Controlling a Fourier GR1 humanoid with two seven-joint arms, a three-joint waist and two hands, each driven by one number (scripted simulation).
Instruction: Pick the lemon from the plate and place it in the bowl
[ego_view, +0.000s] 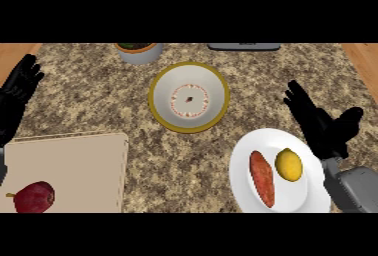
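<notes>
A yellow lemon lies on the white plate at the lower right, beside an orange sweet potato. The bowl, white with a yellow rim and a patterned centre, stands in the middle of the counter, up and to the left of the plate. My right hand hovers open just right of the plate, fingers straight and pointing up, close to the lemon but apart from it. My left hand rests open at the left edge, fingers up.
A beige cutting board with a red apple lies at the lower left. A grey pot with a plant stands at the back, and a dark grey object beside it. Wooden edges show at both top corners.
</notes>
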